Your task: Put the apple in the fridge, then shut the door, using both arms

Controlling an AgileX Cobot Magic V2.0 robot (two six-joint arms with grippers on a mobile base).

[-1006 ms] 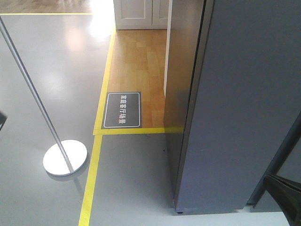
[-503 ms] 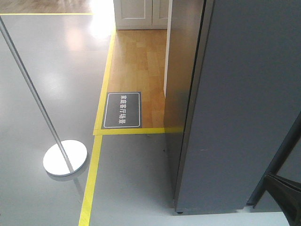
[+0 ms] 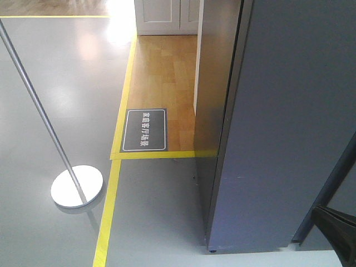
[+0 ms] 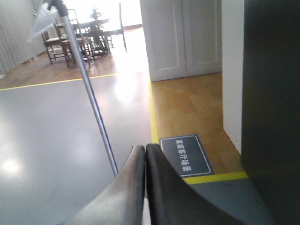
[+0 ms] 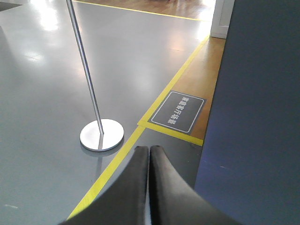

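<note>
1. Grippers first: the left gripper has its two black fingers pressed flat together, tip to tip, with nothing between them.
2. The right gripper shows the same: both fingers closed against each other, nothing held.
3. Apple: not seen in any view; neither gripper carries it.
4. The fridge stands to the right of the left gripper and ahead of the right one. In the front view only its dark grey outside shows, a broad flat face and a narrower side face meeting at a vertical edge. I cannot tell which face is the door, nor whether it is fully closed; no white interior is visible.
5. In the right wrist view the dark grey panel rises just right of the closed fingers and fills that side of the frame.
6. In the left wrist view a dark vertical surface sits to the right of and beyond the fingertips.
7. Ahead of both grippers, on the floor: a dark sign plate with white characters, lying just inside a yellow tape line that borders a wooden floor patch.
8. Left of the grippers: a metal pole leaning up from a round silver base on the grey floor.
9. Far ahead of the left gripper: white cabinet doors, and chairs and a table in a bright room.
</note>
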